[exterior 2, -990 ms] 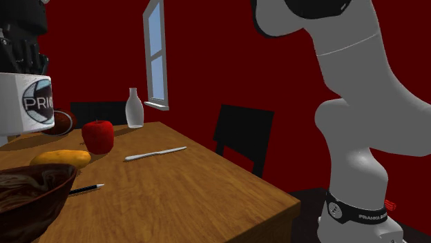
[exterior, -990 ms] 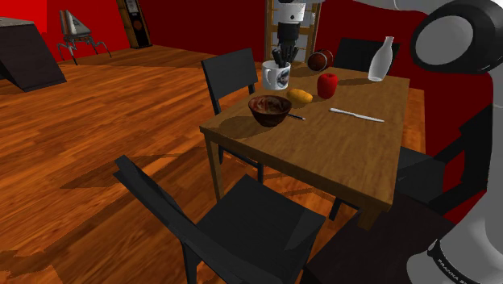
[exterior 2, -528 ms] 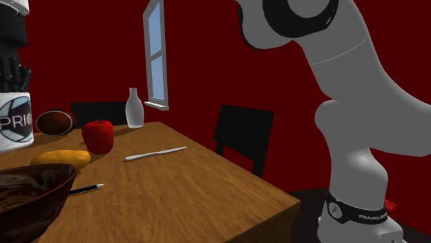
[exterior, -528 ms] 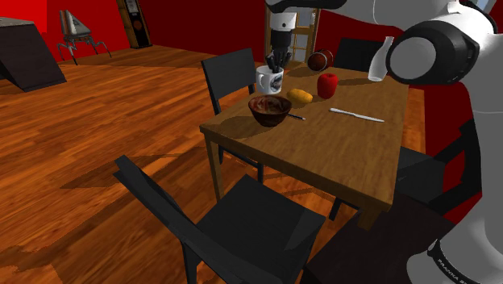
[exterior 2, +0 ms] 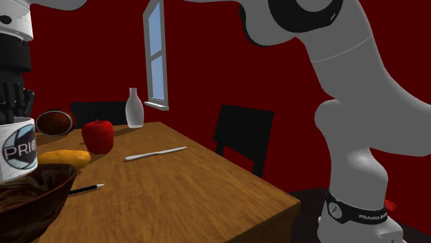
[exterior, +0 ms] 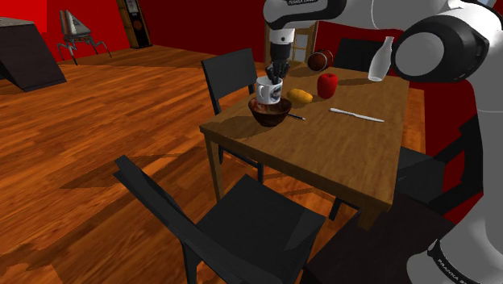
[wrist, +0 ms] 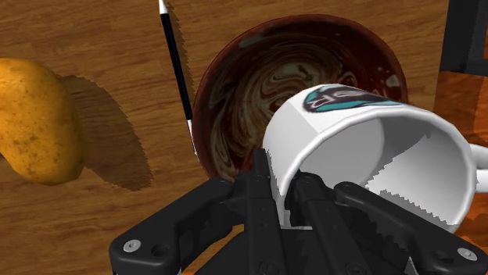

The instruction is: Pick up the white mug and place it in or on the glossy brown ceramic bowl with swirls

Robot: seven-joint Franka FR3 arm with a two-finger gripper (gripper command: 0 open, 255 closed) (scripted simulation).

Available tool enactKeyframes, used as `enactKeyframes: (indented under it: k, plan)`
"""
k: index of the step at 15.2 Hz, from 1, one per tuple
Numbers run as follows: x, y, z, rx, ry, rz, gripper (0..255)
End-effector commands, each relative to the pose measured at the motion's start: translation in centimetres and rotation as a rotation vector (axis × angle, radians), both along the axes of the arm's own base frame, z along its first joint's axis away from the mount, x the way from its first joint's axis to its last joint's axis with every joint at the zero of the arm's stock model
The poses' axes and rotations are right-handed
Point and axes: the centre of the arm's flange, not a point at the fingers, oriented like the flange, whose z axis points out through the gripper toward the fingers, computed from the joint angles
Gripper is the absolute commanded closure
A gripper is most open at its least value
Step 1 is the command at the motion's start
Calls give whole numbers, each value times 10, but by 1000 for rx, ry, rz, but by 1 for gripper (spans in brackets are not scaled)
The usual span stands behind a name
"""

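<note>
The white mug [exterior: 269, 91] with a dark round logo hangs just above the glossy brown swirled bowl [exterior: 269, 113] at the table's near corner in the shoulder view. My black gripper [exterior: 276, 76] is shut on the mug's rim, one finger inside and one outside. In the second exterior view the mug [exterior 2: 17, 148] sits low over the bowl [exterior 2: 34, 197] under the gripper [exterior 2: 15, 103]. The wrist view has the tilted mug [wrist: 367, 160] clasped by the gripper [wrist: 285, 191] directly over the bowl's swirled inside [wrist: 266, 86].
On the wooden table [exterior: 347, 145] lie a black pencil [wrist: 177, 70] touching the bowl, an orange fruit [exterior: 300, 96], a red apple [exterior: 327, 84], a white knife [exterior: 356, 114], a clear bottle [exterior: 381, 60] and a brown ball [exterior: 319, 60]. Black chairs [exterior: 230, 77] surround it.
The gripper has carried the mug down and toward the bowl; a second ago it hung higher, farther back over the table.
</note>
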Motion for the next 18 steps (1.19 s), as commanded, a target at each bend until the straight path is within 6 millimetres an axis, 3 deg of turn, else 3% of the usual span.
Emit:
enactKeyframes:
  k: [1,9,10,15,18]
  plan:
    - [0,1,-11,0,-1,0,255]
    - [0,1,-13,0,-1,0,255]
    - [0,1,-13,0,-1,0,0]
    - [0,1,-13,0,-1,0,0]
    - [-1,-1,26,0,-1,0,0]
